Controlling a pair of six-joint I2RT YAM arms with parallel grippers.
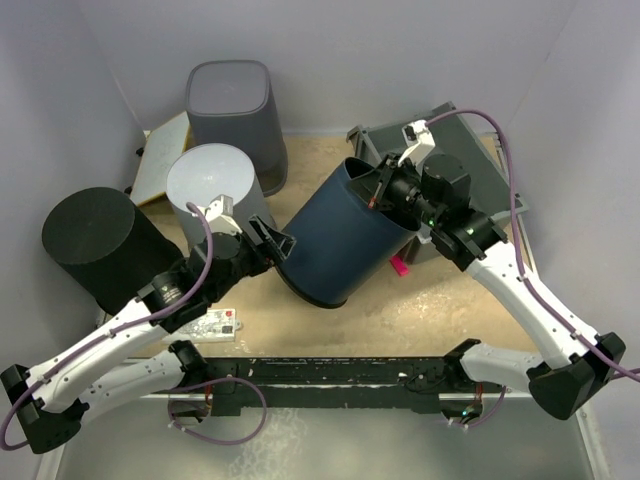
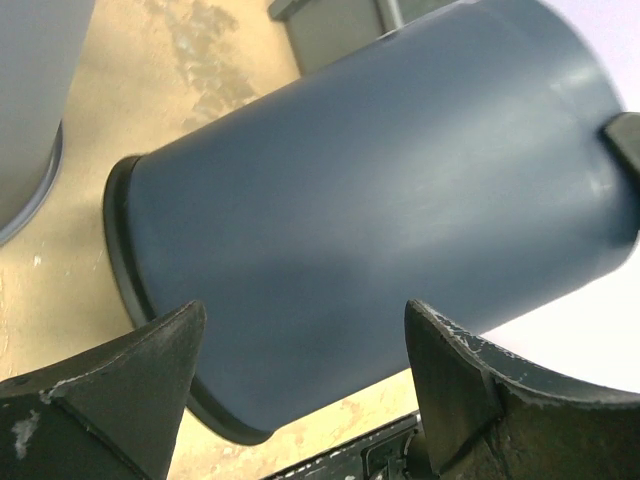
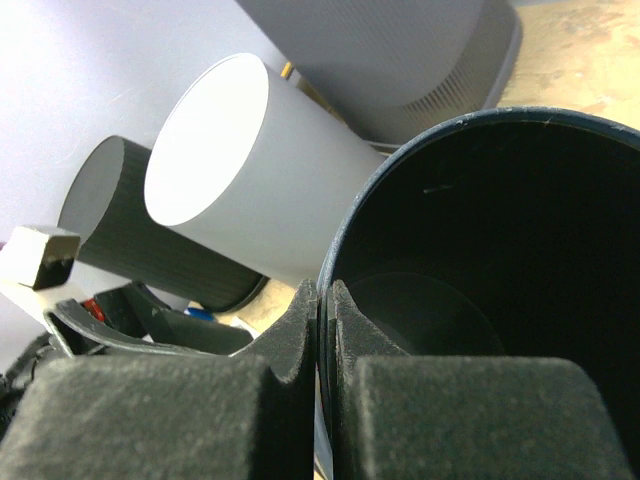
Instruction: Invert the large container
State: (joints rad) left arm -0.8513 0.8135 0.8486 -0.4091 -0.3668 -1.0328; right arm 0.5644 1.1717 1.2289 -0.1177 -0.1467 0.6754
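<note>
The large dark blue container (image 1: 335,240) is tilted, its closed end low near the table's middle and its open mouth up and to the right. My right gripper (image 1: 379,188) is shut on the rim (image 3: 345,225), one finger inside and one outside. The right wrist view looks into the dark inside of the container (image 3: 500,270). My left gripper (image 1: 281,246) is open beside the container's lower left side. In the left wrist view the container's wall (image 2: 370,200) lies close in front of the left gripper (image 2: 305,315), whose jaws stand wide apart and hold nothing.
A dark grey bin (image 1: 232,110) stands at the back. A light grey cylinder (image 1: 208,180) and a black cylinder (image 1: 92,240) stand at the left. A grey box (image 1: 478,150) is at the right, a pink item (image 1: 400,266) by the container, a white item (image 1: 216,324) near the front.
</note>
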